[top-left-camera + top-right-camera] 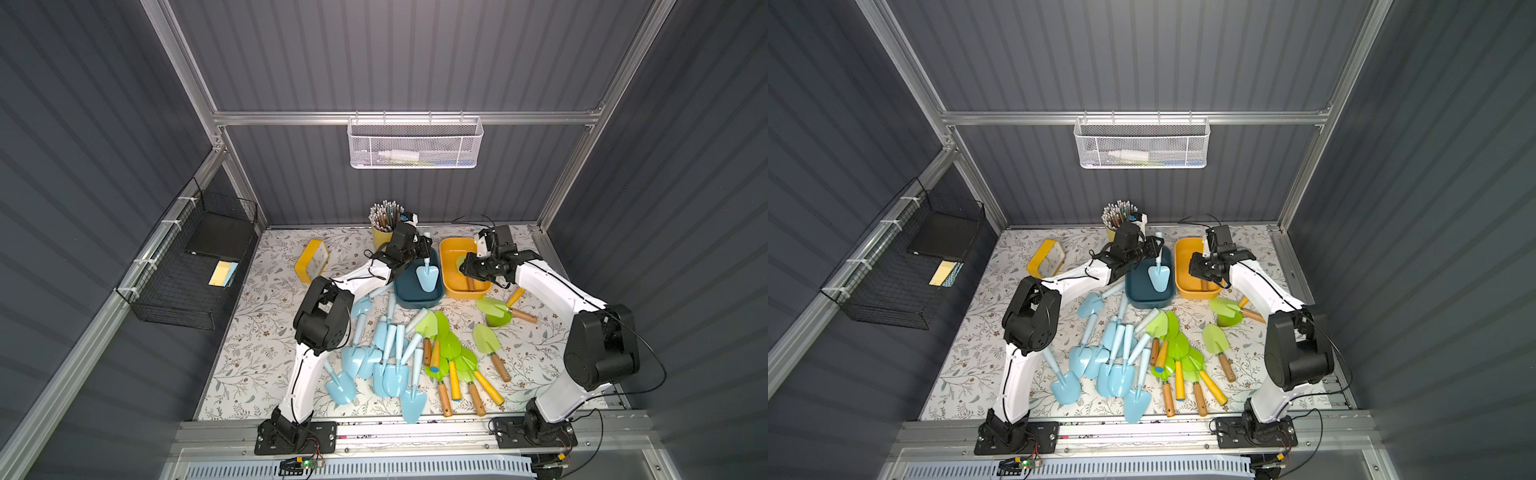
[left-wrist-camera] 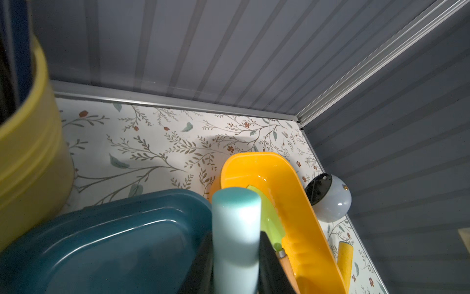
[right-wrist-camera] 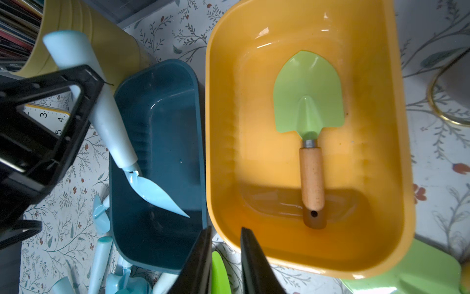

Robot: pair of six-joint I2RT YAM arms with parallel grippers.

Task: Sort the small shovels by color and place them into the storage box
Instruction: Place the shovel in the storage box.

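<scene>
My left gripper [image 1: 426, 249] [image 2: 236, 254] is shut on the handle of a pale blue shovel [image 1: 428, 277] [image 2: 236, 229] [image 3: 114, 127]. The shovel hangs blade down into the dark teal box [image 1: 415, 297] [image 3: 157, 114]. Next to the teal box is the orange box [image 1: 451, 249] [image 3: 229, 127], where one green shovel [image 3: 307, 101] with a wooden handle lies flat. My right gripper [image 1: 467, 270] [image 3: 226, 231] hovers over the orange box's near rim, jaws nearly together and holding nothing. Several blue shovels [image 1: 386, 353] and green shovels [image 1: 449, 353] lie heaped on the table in front.
A yellow cup of pencils [image 1: 384, 232] stands just behind my left gripper, and a yellow clock [image 1: 311, 259] stands to its left. More green shovels [image 1: 494, 309] lie near my right arm. A round grey lamp-like thing [image 2: 330, 201] sits by the right wall.
</scene>
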